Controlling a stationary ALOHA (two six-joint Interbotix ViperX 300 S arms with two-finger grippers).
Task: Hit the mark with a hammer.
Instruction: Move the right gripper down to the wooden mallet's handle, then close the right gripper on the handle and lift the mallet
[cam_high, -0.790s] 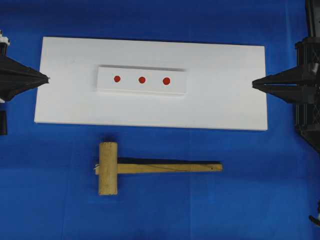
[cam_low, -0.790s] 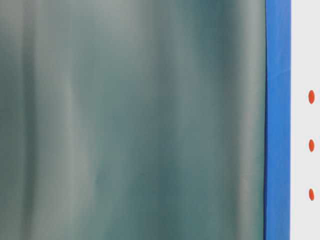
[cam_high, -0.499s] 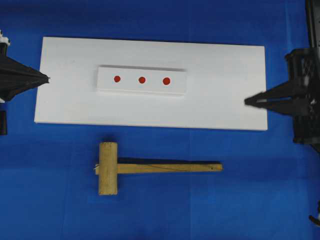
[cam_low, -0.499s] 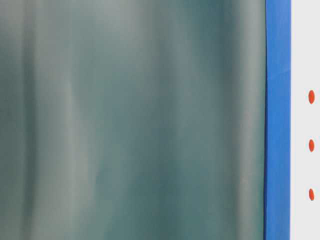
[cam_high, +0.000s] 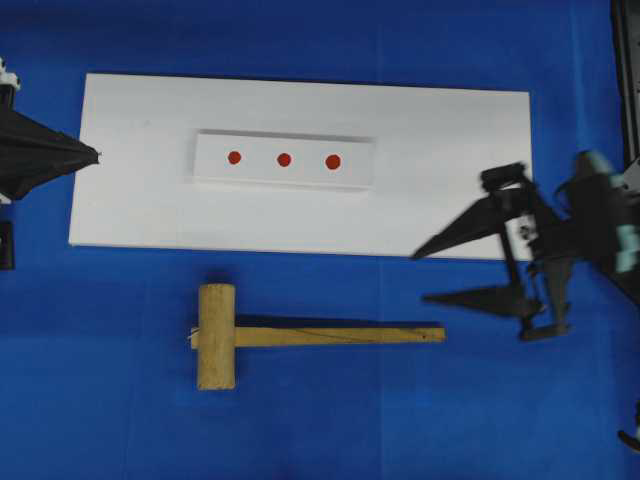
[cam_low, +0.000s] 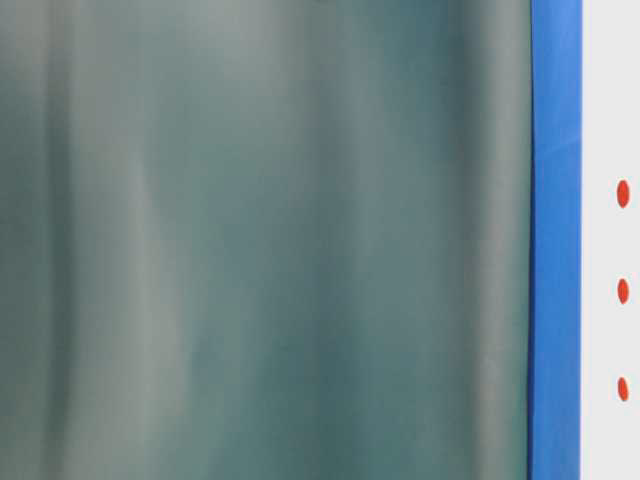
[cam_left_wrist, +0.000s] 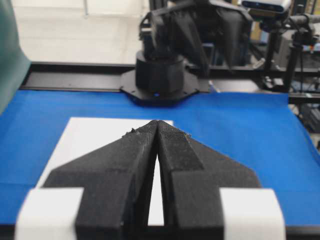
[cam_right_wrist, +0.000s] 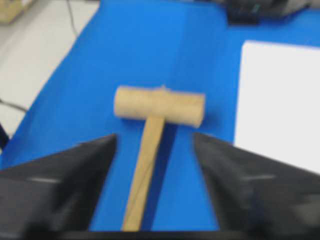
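The right pincer (cam_high: 425, 275) is being swung in from the right edge toward the hammer's handle end, with its jaws now spread wide apart where they were shut before, while the left pincer (cam_high: 95, 156) is being kept pressed together at the left edge of the white board (cam_high: 450, 130). The blue tabletop (cam_high: 320, 420) is being covered in its upper half by that board, on which a raised white strip (cam_high: 284, 161) is lying. The hammer (cam_high: 300, 336) is being left flat on the tabletop just below the board, head to the left, and three red dots are being shown along the strip, well apart from both pincers.
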